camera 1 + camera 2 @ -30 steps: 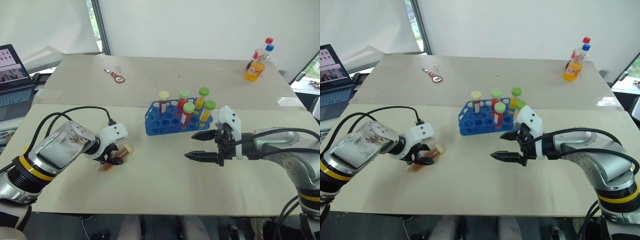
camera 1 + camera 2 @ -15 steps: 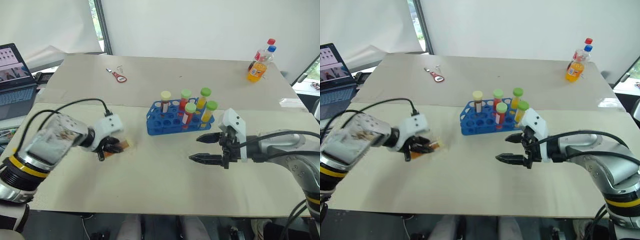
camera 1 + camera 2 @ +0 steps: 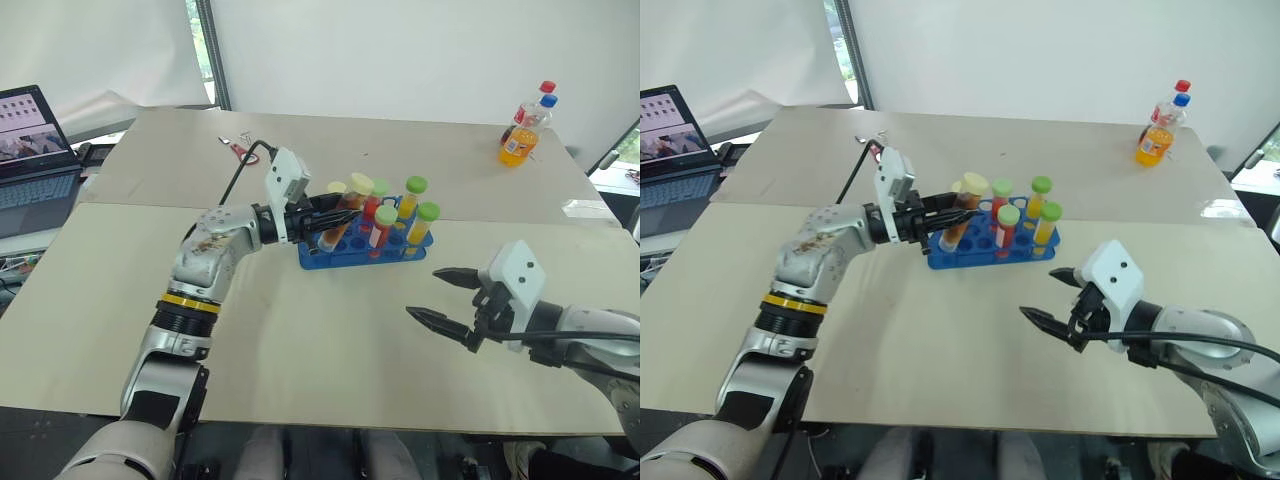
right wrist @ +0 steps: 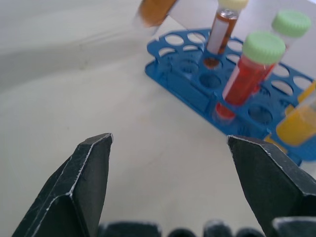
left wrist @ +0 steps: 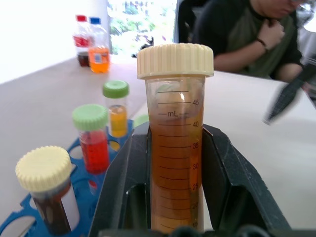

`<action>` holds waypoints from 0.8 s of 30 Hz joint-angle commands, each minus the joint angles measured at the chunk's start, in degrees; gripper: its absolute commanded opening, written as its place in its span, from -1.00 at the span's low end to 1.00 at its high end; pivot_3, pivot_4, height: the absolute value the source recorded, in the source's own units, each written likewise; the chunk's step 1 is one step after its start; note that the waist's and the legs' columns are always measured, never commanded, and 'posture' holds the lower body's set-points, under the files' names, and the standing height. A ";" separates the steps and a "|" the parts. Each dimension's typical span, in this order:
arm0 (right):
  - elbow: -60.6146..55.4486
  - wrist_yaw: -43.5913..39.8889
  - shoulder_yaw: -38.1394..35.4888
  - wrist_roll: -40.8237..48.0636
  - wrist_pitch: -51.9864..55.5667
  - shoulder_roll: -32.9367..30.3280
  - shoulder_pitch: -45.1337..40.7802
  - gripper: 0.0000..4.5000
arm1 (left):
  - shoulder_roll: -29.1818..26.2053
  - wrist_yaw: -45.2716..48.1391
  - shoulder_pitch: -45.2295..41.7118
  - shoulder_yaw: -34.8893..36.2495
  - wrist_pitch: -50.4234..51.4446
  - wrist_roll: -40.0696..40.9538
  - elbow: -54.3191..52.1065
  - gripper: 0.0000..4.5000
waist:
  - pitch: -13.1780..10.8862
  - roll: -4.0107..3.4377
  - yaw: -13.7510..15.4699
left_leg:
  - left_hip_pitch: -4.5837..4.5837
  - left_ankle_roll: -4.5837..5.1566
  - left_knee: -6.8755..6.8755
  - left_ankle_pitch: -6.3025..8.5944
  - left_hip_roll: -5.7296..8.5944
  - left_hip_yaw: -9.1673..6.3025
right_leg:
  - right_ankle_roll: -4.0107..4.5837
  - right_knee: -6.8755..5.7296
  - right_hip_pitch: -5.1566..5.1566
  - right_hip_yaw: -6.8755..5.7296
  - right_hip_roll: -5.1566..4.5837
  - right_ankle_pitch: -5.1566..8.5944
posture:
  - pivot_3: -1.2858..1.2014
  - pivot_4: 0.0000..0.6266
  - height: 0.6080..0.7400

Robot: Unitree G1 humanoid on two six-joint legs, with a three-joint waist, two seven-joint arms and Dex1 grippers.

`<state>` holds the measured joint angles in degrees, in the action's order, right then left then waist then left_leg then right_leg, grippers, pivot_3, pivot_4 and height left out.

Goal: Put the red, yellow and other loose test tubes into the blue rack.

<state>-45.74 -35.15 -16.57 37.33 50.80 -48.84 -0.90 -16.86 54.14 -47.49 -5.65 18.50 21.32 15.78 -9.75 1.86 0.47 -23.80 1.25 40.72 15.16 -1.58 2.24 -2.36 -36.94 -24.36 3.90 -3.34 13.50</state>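
Left end effector (image 3: 335,213) is gripping the brown tube (image 3: 345,207), long axis tilted, hovering above the blue rack's (image 3: 352,250) left-end holes, frame centre; right end effector (image 3: 447,298) is spread, empty.

The left end effector (image 5: 175,197) hides the brown tube's (image 5: 175,143) middle.

You have a bright blue rack (image 3: 362,247) on the pale beige surface (image 3: 300,340). Tubes standing in the blue rack: red (image 3: 381,228) and yellow (image 3: 420,225) with green caps. The black-fingered left claw (image 3: 322,226) grips an amber-brown tube (image 5: 174,148), cream cap, black graduation marks.
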 commanded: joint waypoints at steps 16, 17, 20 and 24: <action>-9.66 9.67 -8.91 6.41 5.88 1.34 5.52 0.83 | 10.32 -4.16 -5.79 2.79 -23.33 -6.79 26.09 -0.61 | 0.00 0.01 0.19 | -0.01 0.03 0.03 0.01 0.09 -0.25 | -0.05 0.09 0.08 0.00 -0.03 -0.02 | 0.03 -0.52 0.89; -9.72 9.91 -8.93 6.70 6.01 1.27 5.51 0.83 | 10.55 -4.18 -5.86 2.82 -23.88 -6.99 26.81 -0.61 | 0.01 0.01 0.21 | -0.01 0.03 0.03 0.01 0.09 -0.27 | -0.05 0.09 0.08 -0.01 -0.03 -0.02 | 0.03 -0.52 0.89; -9.79 10.62 -9.26 7.95 6.49 0.86 5.31 0.83 | 11.14 -4.58 -6.19 2.90 -25.37 -7.76 28.50 -0.61 | 0.01 0.02 0.20 | 0.00 0.03 0.03 0.01 0.11 -0.29 | -0.06 0.10 0.11 0.00 -0.03 -0.02 | 0.03 -0.52 0.89; -9.92 11.58 -9.74 9.50 7.08 0.44 5.10 0.83 | 11.98 -5.26 -6.34 3.20 -26.77 -8.62 29.96 -0.61 | 0.01 0.02 0.24 | 0.00 0.03 0.03 0.01 0.11 -0.36 | -0.06 0.10 0.12 -0.01 -0.03 -0.02 | 0.03 -0.52 0.89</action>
<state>-53.83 -24.48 -24.01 45.89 57.70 -47.76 4.80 -5.53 48.98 -52.38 -2.48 -7.27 13.34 45.71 -9.73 1.88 0.71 -23.80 1.28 40.75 15.17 -1.46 1.86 -2.42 -36.83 -24.24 3.89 -3.37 13.48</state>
